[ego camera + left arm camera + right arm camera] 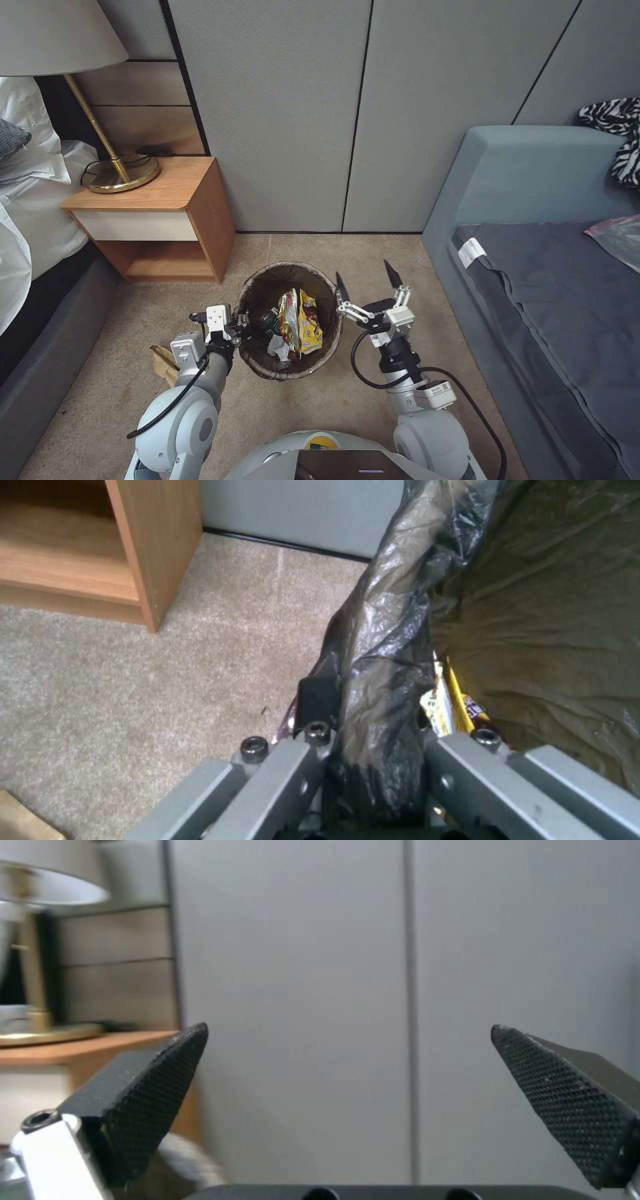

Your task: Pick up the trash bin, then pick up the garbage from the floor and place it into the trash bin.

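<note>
- Trash bin: small round bucket lined with a dark brown-black plastic bag, on the beige carpet directly before the robot. Judged light and fairly stiff at the rim; the liner is thin, slack and likely slippery, so a grip should pinch rim and liner together, not film alone.
- Left hand: at the bin's left rim, clamped on it. In the left wrist view the grey fingers sit either side of the bunched liner, one inside the bin, one outside.
- Right hand: just beside the bin's right rim, raised and holding nothing, its black textured fingertips spread wide apart.
- Garbage in the bin: crumpled red-and-yellow snack wrapper, green-labelled clear bottle, white tissue. All judged light; wrapper and tissue soft and crushable, the bottle smooth and apt to roll.
- Garbage on the floor: brown paper scrap, left of the bin, close under the left arm. Judged flat, limp and very light; best taken at a lifted edge. The left arm partly stands in the way.
- Wooden bedside table: behind and left of the bin, carrying a brass lamp; limits leftward room.
- Grey-blue sofa: well right of the bin, zebra-striped cloth on its back corner.
- Grey panelled wall: behind the bin.
</note>
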Controlling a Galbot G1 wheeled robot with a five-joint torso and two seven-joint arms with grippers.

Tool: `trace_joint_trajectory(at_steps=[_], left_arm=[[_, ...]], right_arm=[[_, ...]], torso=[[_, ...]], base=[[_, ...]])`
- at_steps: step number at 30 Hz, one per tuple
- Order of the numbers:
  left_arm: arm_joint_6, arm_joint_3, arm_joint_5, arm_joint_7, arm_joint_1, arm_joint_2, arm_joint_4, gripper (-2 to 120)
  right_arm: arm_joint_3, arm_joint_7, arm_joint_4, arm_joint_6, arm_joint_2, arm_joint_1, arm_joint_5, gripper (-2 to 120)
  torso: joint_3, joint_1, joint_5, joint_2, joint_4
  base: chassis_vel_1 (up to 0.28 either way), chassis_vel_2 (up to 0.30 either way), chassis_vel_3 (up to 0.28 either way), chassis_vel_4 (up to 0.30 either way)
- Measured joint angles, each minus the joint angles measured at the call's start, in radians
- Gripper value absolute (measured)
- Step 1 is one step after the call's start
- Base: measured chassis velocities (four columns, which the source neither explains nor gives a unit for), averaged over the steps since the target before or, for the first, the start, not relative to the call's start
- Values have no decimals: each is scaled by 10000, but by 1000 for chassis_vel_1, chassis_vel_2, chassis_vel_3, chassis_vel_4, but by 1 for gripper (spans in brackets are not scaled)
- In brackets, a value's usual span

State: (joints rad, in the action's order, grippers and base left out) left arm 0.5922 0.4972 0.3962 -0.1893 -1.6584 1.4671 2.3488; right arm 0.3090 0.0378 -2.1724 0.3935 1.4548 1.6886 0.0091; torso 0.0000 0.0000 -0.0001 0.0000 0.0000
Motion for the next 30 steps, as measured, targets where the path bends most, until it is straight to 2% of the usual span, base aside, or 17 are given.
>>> trace_joint_trajectory(at_steps=[3,10,30], left_arm=[[-253,49,-243,144,-3,-43,-40,2],[-517,26,-364,194,20,-43,-82,2],[-472,33,-356,189,-37,-33,50,2]], right_arm=[[430,82,379,343,267,117,-86,100],[830,74,794,687,308,216,-67,100],[952,-92,898,569,151,-35,303,100]], torso=[[1,0,1,-1,1],[1,0,1,-1,0],[1,0,1,-1,0]], base=[[0,0,0,0],[0,0,0,0],[0,0,0,0]])
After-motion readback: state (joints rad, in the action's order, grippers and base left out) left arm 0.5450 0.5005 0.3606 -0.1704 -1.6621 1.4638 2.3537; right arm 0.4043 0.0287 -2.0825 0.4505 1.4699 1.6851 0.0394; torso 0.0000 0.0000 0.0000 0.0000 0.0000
